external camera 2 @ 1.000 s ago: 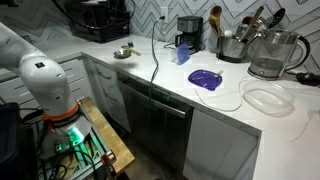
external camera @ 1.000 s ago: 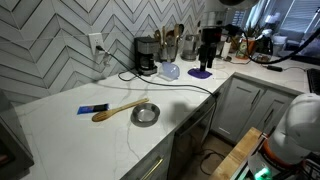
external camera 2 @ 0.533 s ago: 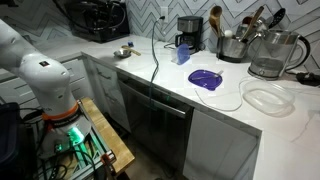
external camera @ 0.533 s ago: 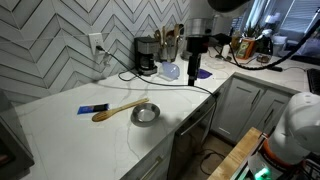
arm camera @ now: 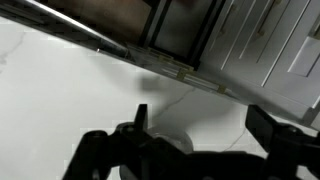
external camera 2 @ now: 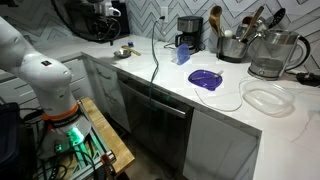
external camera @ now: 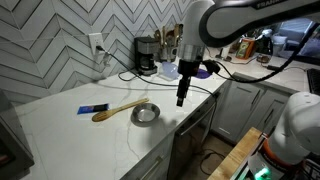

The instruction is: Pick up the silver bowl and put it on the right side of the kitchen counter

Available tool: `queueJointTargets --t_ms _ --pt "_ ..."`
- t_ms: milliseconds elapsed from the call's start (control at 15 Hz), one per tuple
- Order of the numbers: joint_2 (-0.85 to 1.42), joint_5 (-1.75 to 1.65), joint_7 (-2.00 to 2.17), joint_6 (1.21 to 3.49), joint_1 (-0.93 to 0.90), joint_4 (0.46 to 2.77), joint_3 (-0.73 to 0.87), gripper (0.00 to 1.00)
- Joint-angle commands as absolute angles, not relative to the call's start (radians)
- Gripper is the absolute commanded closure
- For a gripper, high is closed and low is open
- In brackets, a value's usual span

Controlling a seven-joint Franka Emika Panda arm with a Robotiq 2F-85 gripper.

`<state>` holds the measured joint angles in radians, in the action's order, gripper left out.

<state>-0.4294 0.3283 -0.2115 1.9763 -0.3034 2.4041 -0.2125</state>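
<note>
One silver bowl (external camera: 145, 113) upright on the kitchen counter (external camera: 80, 135) beside a wooden spoon (external camera: 118, 108); fingers (arm camera: 137, 122) wide apart.

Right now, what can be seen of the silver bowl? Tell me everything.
The silver bowl is small, round and shallow. It is made of shiny grey metal, with a bright rim and a darker inside that looks empty. It sits upright on the white kitchen counter, close beside the wooden spoon; whether the two touch is unclear. The end effector hangs apart from it, open and holding nothing.
</note>
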Motion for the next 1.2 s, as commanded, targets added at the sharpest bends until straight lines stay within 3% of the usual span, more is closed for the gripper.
queueJointTargets --t_ms 0,333,1133 --pt "-0.421 0.381 -0.223 2.127 -0.312 2.516 -0.197 0.00" --pt "-0.360 0.507 -0.255 2.308 -0.317 2.576 -0.144 0.00" --pt "-0.259 0.486 -0.225 2.313 -0.302 2.505 -0.151 0.00"
